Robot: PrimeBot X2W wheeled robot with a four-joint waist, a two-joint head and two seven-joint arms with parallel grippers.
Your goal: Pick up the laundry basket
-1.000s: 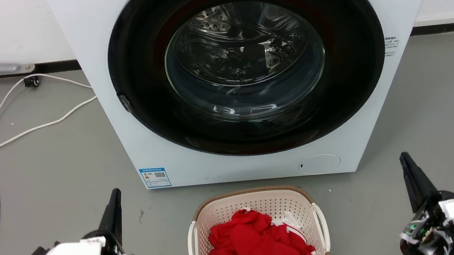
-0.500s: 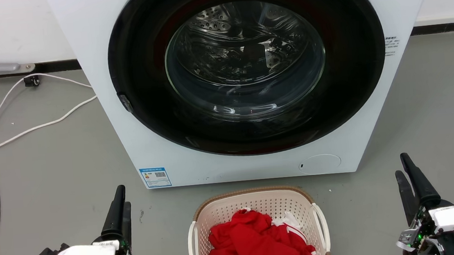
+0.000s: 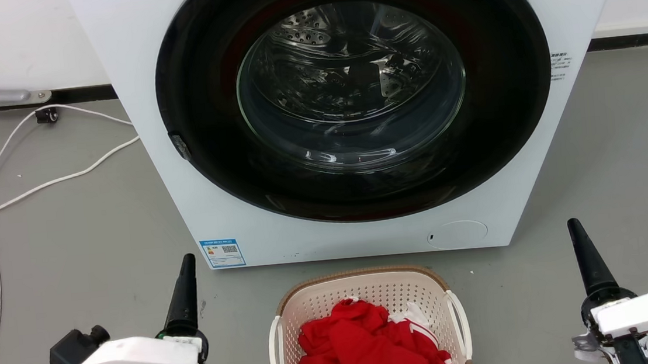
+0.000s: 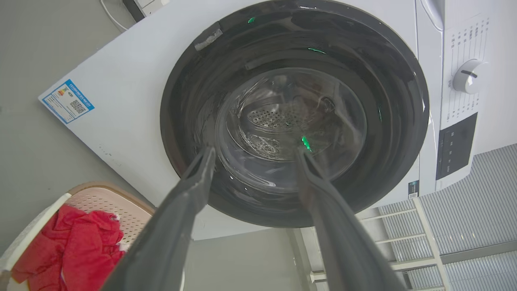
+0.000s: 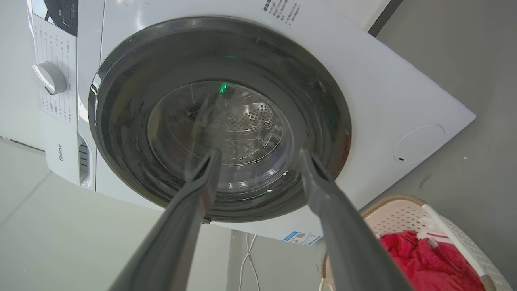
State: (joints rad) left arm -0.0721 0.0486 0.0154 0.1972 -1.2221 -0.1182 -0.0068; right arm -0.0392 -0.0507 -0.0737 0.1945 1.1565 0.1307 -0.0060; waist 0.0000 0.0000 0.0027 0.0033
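Note:
The laundry basket (image 3: 361,275) is cream-white and perforated, with a brown rim and white side handles. It stands on the grey floor just in front of the washing machine and holds red clothing (image 3: 362,349). My left gripper (image 3: 188,259) hovers to its left and my right gripper (image 3: 573,225) further off to its right. Both point toward the machine and are apart from the basket. In the left wrist view my left gripper (image 4: 255,151) is open and empty, with the basket (image 4: 101,198) at lower left. In the right wrist view my right gripper (image 5: 259,152) is open and empty, with the basket (image 5: 396,214) at lower right.
The white washing machine (image 3: 135,104) with its round dark glass door (image 3: 351,91) shut rises right behind the basket. White cables (image 3: 37,186) trail over the floor at the left. A metal rack (image 4: 404,226) stands beside the machine.
The left gripper has shifted right, toward the basket, and forward. Both wrists have rolled, so each pair of fingers now appears edge-on as one. The basket has not moved.

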